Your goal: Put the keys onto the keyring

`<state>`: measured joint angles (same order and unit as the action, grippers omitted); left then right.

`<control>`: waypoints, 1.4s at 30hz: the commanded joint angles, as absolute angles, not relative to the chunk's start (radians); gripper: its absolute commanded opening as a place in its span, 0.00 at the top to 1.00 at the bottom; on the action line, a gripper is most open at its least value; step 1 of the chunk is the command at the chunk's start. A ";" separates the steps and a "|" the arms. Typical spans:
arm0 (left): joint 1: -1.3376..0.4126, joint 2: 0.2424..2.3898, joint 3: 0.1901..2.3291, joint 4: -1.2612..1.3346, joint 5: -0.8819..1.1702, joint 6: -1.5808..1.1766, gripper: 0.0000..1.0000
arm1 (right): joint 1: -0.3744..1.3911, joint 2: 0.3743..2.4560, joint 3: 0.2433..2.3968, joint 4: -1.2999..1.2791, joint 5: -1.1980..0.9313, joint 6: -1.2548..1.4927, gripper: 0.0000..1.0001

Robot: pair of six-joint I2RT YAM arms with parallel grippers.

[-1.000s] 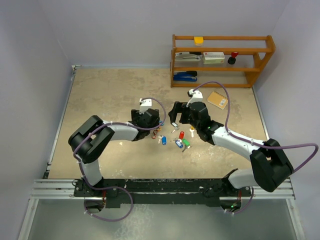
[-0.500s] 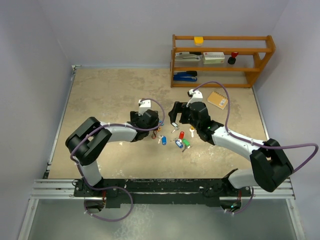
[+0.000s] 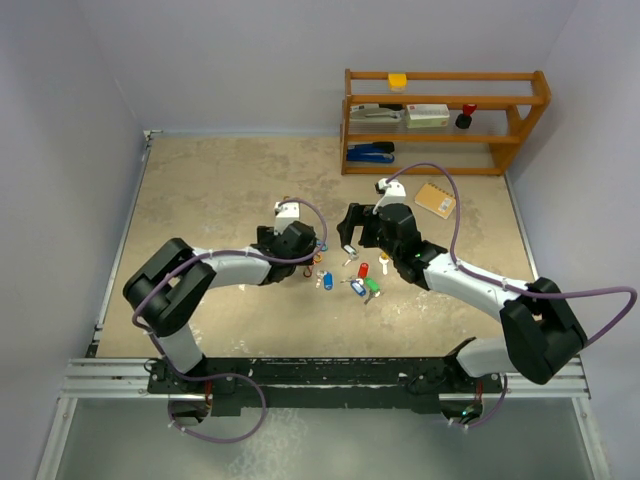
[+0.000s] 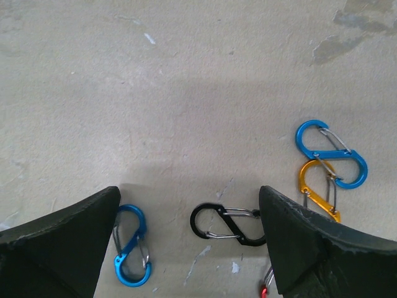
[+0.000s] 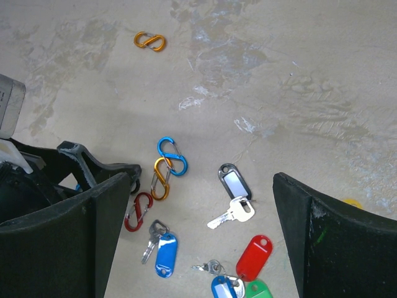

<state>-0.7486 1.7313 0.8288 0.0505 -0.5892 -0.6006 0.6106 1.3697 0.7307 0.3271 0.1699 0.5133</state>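
Left end effector (image 3: 307, 252) edged left; elbow (image 3: 160, 290) dropped back.

- We count six keys (image 5: 231, 212), each on a plastic tag.
- By colour: one red tag (image 5: 254, 254), two blue tags (image 5: 164, 251), one green tag (image 5: 259, 289), one yellow tag (image 3: 384, 260), and one black-and-white tag (image 5: 234, 185).
- We count six S-shaped clips (image 4: 319, 192) across the two wrist views.
- By colour: two blue clips (image 4: 330, 153), two orange clips (image 5: 149, 41), one black clip (image 4: 226, 223), and one red clip (image 5: 138, 211).
- We count two arms: one left arm (image 3: 235, 265) and one right arm (image 3: 460, 280).
- We note one shelf (image 3: 445, 75).
- We note one blue stapler (image 3: 370, 152).
- We note one notebook (image 3: 435, 199).
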 commanded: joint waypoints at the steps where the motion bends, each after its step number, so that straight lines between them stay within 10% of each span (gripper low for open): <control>1: -0.753 1.681 0.871 -0.072 -0.637 -0.593 0.09 | 0.614 1.329 0.727 0.329 0.214 0.523 0.00; 42: -0.870 1.844 1.106 0.131 -0.131 -0.627 0.08 | 0.614 0.813 0.552 0.284 0.570 0.546 0.00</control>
